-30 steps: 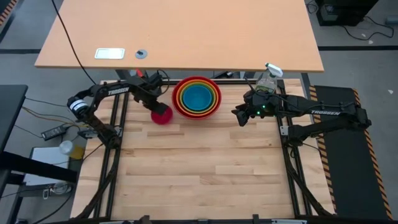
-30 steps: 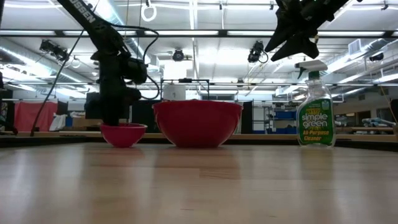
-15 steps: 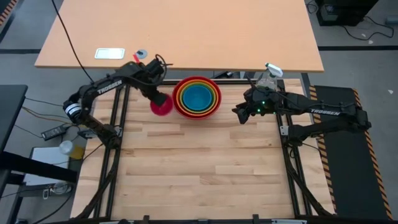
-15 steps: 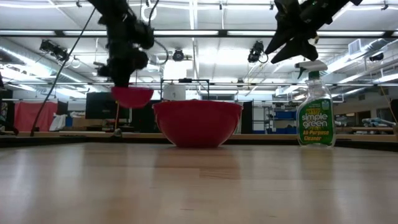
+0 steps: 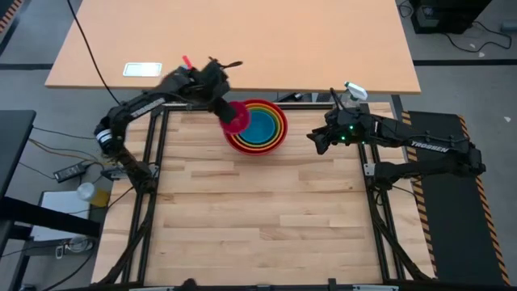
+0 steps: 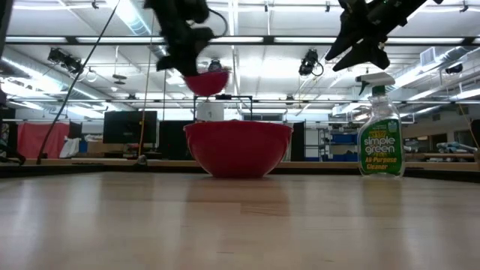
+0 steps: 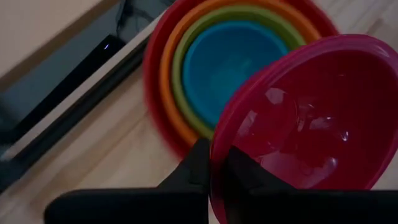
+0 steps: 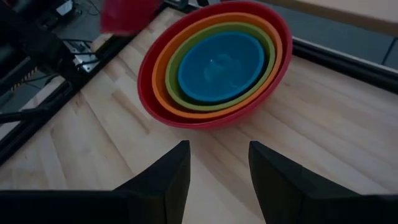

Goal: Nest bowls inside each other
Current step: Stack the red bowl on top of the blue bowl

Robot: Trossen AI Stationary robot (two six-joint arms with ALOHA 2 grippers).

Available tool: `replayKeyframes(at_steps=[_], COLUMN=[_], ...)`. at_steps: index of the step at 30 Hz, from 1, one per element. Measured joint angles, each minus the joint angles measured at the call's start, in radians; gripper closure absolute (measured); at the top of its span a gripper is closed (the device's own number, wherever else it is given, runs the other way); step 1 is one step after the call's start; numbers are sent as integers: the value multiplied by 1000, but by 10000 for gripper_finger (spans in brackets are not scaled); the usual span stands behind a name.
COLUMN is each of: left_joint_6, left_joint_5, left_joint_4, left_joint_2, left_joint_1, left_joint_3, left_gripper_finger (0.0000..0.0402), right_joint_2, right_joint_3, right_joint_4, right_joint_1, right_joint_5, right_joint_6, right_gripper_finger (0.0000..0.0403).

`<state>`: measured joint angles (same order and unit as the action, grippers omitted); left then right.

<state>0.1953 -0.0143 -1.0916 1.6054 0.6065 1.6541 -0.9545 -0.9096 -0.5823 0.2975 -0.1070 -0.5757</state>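
Note:
A stack of bowls point(image 5: 262, 128) stands at the table's far middle: red point(image 6: 238, 146) outermost, then orange, lime green, and blue point(image 8: 221, 57) innermost. The small magenta pink bowl point(image 5: 237, 119) hangs in the air over the stack's left rim, with my left gripper point(image 5: 224, 109) shut on it. My right gripper point(image 5: 315, 139) hovers open to the right of the stack, its fingers point(image 8: 171, 177) pointing at the stack and touching nothing. My left gripper pinches the pink bowl's rim point(image 7: 214, 163), one finger point(image 7: 196, 168) outside the wall and the other inside the hollow. The fingers slant down from the table's left and far side. The bowl point(image 6: 208, 81) is lifted clear above the red bowl, opening up.
A clear spray bottle point(image 6: 379, 135) with a white trigger stands at the far right, just behind my right arm. The wooden tabletop point(image 5: 258, 218) stretches toward the near edge. A tan desk point(image 5: 242, 40) lies beyond the far edge.
My left gripper has lifted the pink bowl off the table, where it stood left of the stack. It has carried the bowl up and toward the table's right, over the stack's left rim, and stayed shut on the rim throughout.

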Motion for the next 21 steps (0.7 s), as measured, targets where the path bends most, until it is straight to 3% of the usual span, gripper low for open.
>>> replayKeyframes(at_steps=[6,13,21], left_joint_6=[7,-24,-42], left_joint_5=[6,82,86], left_joint_4=[160,199,195], left_joint_2=[182,372,459], left_joint_1=[-29,-28,-46], left_joint_3=[61,115,115], left_gripper_finger=[383,383,383], right_joint_2=[5,5,5], right_joint_3=[0,0,0], right_joint_4=[7,35,45], right_joint_1=[-10,-41,-48], right_joint_5=[4,-2,-5], right_joint_6=[-1,-4,4], right_gripper_finger=[233,233,233])
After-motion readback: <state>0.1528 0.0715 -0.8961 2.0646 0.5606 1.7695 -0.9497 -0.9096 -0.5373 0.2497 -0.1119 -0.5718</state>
